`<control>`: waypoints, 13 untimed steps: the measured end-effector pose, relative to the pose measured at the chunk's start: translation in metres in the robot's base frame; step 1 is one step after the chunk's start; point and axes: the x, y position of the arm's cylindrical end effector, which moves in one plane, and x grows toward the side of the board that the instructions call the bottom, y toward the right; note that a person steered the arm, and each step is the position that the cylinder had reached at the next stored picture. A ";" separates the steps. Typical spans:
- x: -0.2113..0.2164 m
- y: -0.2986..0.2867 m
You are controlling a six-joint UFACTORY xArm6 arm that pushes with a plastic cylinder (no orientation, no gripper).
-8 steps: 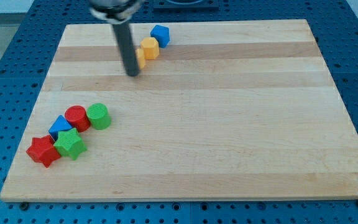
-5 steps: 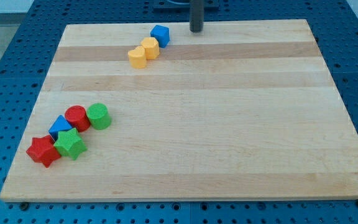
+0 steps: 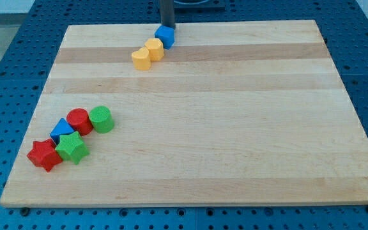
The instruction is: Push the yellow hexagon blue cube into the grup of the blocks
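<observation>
A blue cube [image 3: 165, 36], a yellow hexagon [image 3: 154, 48] and a second yellow block [image 3: 141, 59] lie in a diagonal row near the view's top, touching one another. My tip [image 3: 167, 25] stands at the board's top edge, right behind the blue cube and touching or nearly touching it. The group sits at the view's lower left: a red cylinder [image 3: 78, 121], a green cylinder [image 3: 101, 119], a blue triangular block [image 3: 61, 130], a green star [image 3: 72, 147] and a red star [image 3: 45, 154].
The wooden board [image 3: 235, 128] lies on a blue perforated table [image 3: 5, 57]. The group lies close to the board's left edge.
My tip went from beside the yellow blocks to the top edge right of the blue cube, then left to just behind the cube. No block has moved.
</observation>
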 end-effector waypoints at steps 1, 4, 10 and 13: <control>0.027 -0.001; 0.112 -0.032; 0.288 -0.039; 0.339 -0.100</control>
